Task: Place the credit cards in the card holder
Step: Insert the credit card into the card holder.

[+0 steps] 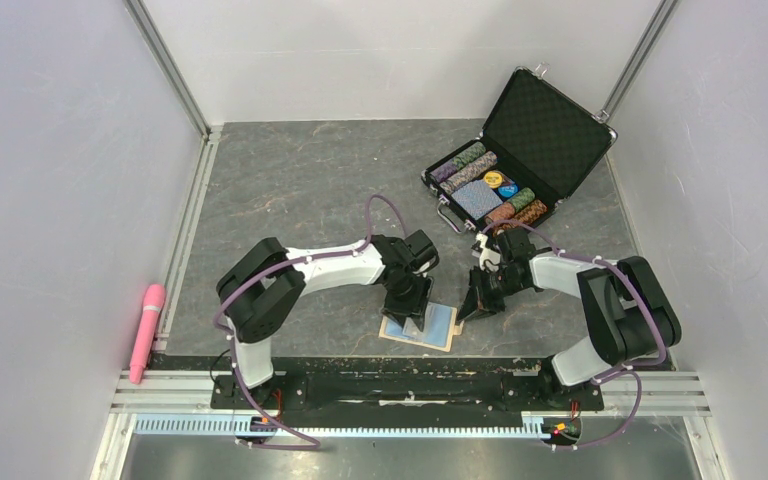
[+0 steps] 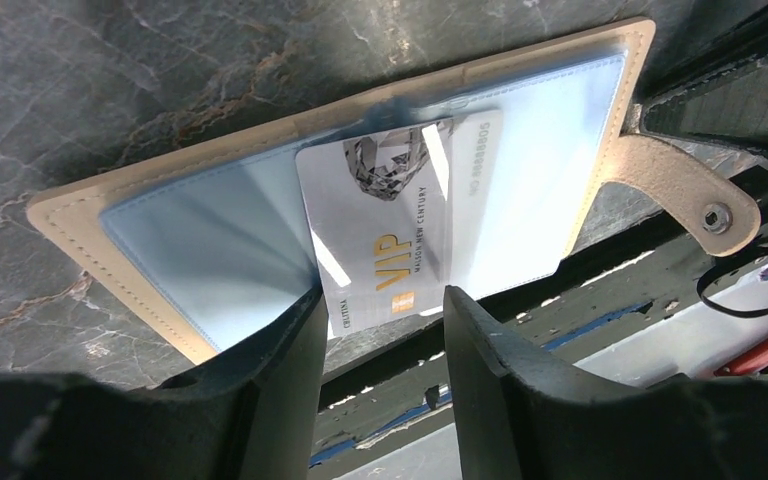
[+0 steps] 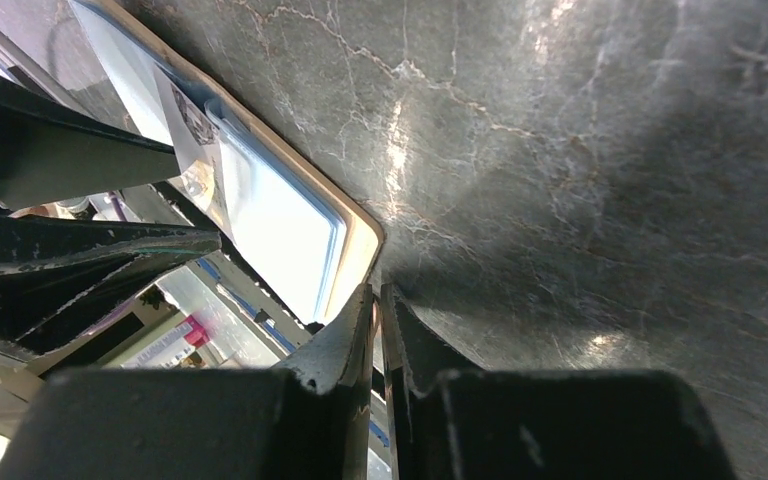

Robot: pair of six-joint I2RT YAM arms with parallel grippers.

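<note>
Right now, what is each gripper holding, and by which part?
The right gripper pinches the card holder at its corner edge. The left gripper is open around the VIP card, holding nothing.

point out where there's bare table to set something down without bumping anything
Widest bare patch: the far-left table, bordered by the left wall rail and the poker-chip case. A narrower strip lies between that case and the left gripper. Crowded: near centre, where it and the right gripper meet at the card holder.
</note>
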